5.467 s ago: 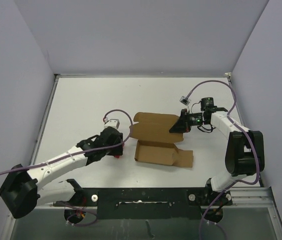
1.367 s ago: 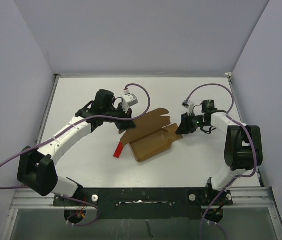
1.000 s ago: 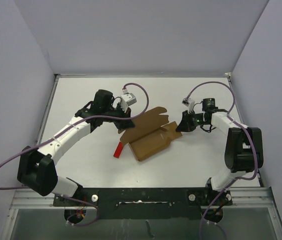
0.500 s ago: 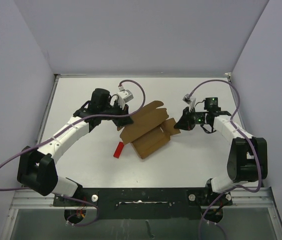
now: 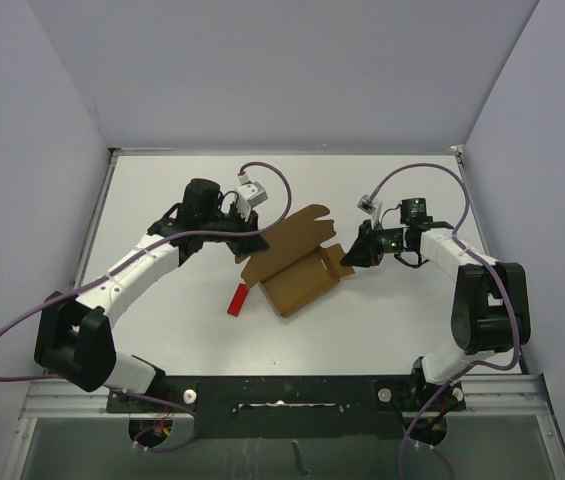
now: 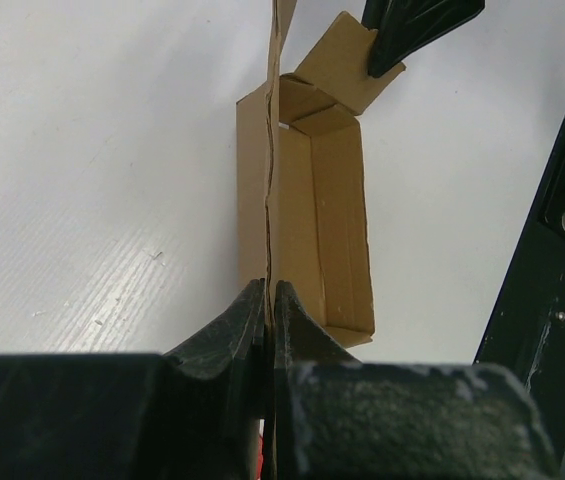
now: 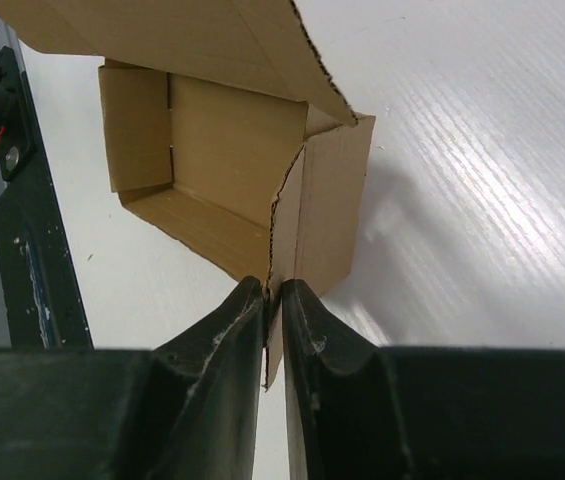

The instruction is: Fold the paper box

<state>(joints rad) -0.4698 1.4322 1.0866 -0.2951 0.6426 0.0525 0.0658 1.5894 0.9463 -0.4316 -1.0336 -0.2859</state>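
The brown paper box (image 5: 302, 278) lies half-formed in the middle of the table, tray open and lid flap raised. My left gripper (image 5: 250, 243) is shut on the edge of the lid flap, which stands edge-on between its fingers (image 6: 269, 290) above the tray (image 6: 317, 210). My right gripper (image 5: 352, 258) is at the box's right end, its jaws closed on a narrow side flap (image 7: 273, 290). The tray's inside (image 7: 222, 140) faces that camera. The right fingertips (image 6: 412, 20) also show at the top of the left wrist view.
A small red block (image 5: 237, 299) lies on the table just left of the box's near corner. White walls enclose the table on three sides. The black base rail (image 5: 292, 392) runs along the near edge.
The left gripper has shifted slightly to the far side with the box. The box has turned a little, and its lid stands steeper than a second ago.
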